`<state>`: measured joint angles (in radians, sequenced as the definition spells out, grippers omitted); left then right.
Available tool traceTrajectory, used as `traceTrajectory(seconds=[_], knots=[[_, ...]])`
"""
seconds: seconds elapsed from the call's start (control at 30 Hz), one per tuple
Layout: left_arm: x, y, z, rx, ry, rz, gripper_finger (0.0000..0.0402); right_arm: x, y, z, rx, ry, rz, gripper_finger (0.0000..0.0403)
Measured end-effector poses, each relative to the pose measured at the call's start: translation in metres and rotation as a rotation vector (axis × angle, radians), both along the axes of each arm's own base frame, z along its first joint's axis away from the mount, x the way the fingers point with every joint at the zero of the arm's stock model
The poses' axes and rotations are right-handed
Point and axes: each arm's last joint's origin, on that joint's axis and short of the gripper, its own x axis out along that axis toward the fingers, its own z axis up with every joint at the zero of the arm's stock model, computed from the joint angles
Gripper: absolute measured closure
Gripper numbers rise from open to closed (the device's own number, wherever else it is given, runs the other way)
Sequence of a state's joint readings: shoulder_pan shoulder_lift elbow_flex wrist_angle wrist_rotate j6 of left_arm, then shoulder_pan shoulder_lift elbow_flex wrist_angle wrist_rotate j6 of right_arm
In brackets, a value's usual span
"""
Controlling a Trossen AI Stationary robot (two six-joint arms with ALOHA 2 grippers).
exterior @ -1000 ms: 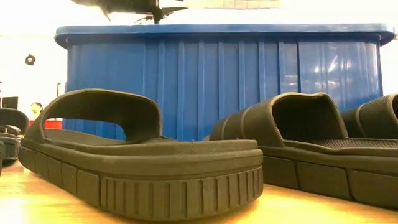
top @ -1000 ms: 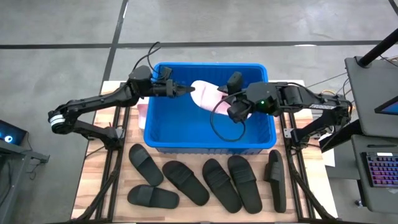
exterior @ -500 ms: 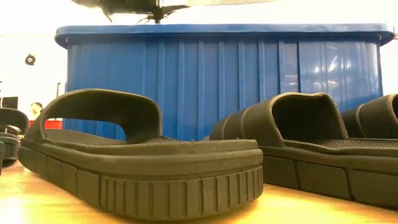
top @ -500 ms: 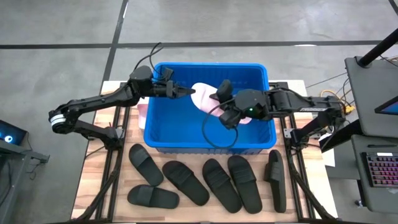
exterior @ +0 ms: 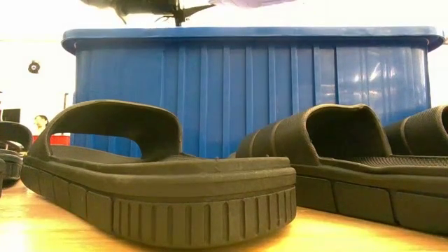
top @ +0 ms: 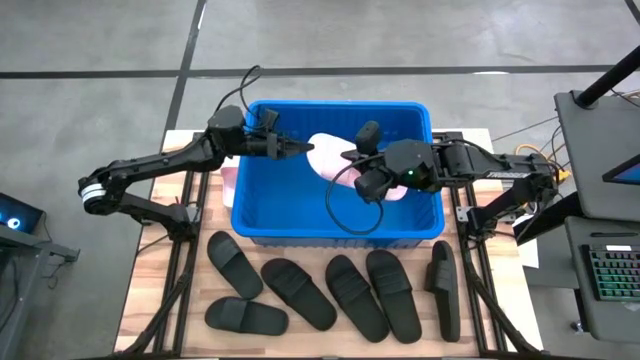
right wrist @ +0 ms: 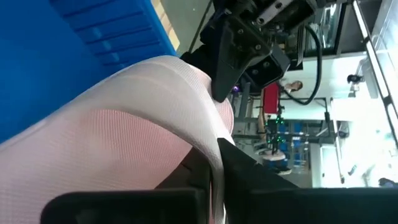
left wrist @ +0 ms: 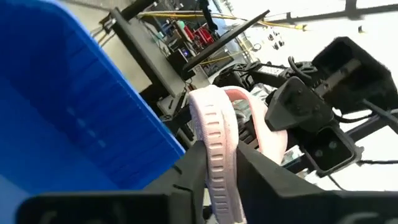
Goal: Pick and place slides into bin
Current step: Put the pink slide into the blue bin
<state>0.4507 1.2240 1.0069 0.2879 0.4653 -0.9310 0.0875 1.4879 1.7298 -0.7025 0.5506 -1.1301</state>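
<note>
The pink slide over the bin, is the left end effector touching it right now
Touching. In the left wrist view the left end effector has a dark finger on each side of the pink slide's edge, pinching it, above the bin.

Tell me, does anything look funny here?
Yes. Both arms grip the same pink slide in the air over the bin: the left tool on one end, the right tool on the other. Another pink shape lies outside the bin's left wall, and six black slides wait in front.
</note>
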Motion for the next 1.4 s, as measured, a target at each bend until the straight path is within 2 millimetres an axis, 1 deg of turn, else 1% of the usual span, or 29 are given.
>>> traceTrajectory(seconds=[0.17,0.27,0.37,0.43,0.53,0.6,0.7,0.8,0.9,1.0,1.1,1.17,1.23,1.4], knots=[[0.000,0.001,0.004,0.100,-0.044,0.049,0.0271,-0.003,0.000,0.003,0.033,-0.028,-0.015,0.0393],[-0.001,0.001,0.008,0.150,-0.074,0.068,0.0231,-0.008,-0.001,0.007,0.044,-0.053,-0.039,0.0393],[-0.001,0.001,0.009,0.218,-0.089,0.076,0.0193,-0.016,-0.003,0.013,0.038,-0.082,-0.083,0.0393],[-0.001,0.002,0.009,0.218,-0.088,0.092,0.0169,-0.023,-0.004,0.017,0.047,-0.111,-0.117,0.0393],[-0.002,0.004,0.009,0.219,-0.085,0.149,0.0140,-0.032,-0.008,0.023,0.080,-0.158,-0.161,0.0394],[-0.002,0.006,0.010,0.250,-0.081,0.197,0.0126,-0.037,-0.011,0.025,0.112,-0.173,-0.187,0.0394],[-0.004,0.010,0.010,0.296,-0.078,0.264,0.0116,-0.043,-0.019,0.022,0.164,-0.165,-0.244,0.0394],[-0.006,0.011,0.016,0.361,-0.092,0.291,0.0114,-0.046,-0.028,0.017,0.223,-0.158,-0.319,0.0394],[-0.010,0.010,0.025,0.443,-0.161,0.314,0.0114,-0.046,-0.039,0.014,0.294,-0.187,-0.407,0.0394],[-0.011,0.009,0.030,0.460,-0.212,0.323,0.0114,-0.044,-0.051,0.009,0.351,-0.224,-0.495,0.0394],[-0.012,0.009,0.031,0.491,-0.217,0.332,0.0114,-0.040,-0.063,0.004,0.331,-0.268,-0.640,0.0394],[-0.013,0.009,0.032,0.523,-0.214,0.348,0.0114,-0.039,-0.070,-0.003,0.279,-0.231,-0.713,0.0394],[-0.013,0.010,0.032,0.537,-0.211,0.370,0.0114,-0.037,-0.077,-0.011,0.249,-0.161,-0.746,0.0394],[-0.014,0.013,0.031,0.524,-0.194,0.441,0.0114,-0.032,-0.093,-0.030,0.296,-0.123,-0.857,0.0394]])
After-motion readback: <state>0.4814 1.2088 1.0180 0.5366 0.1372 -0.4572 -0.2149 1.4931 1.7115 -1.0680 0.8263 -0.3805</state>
